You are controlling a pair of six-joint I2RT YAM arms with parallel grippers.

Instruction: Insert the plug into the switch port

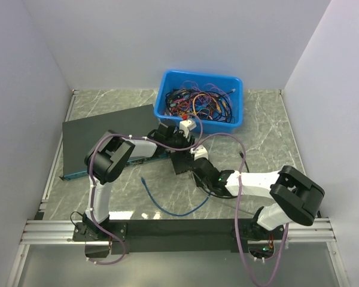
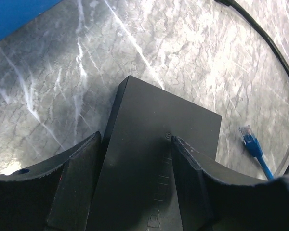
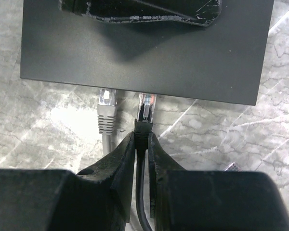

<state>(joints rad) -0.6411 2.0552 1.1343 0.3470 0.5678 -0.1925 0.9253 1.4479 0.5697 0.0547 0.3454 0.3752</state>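
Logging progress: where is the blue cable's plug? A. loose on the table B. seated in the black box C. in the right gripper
A: the blue plug lies on the table apart from the box, while the right gripper pinches a black connector.

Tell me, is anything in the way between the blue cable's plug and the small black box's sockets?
Yes. The plug lies loose on the table. At the box edge sit a grey connector and a black-cable connector pinched by the right gripper; no free socket shows.
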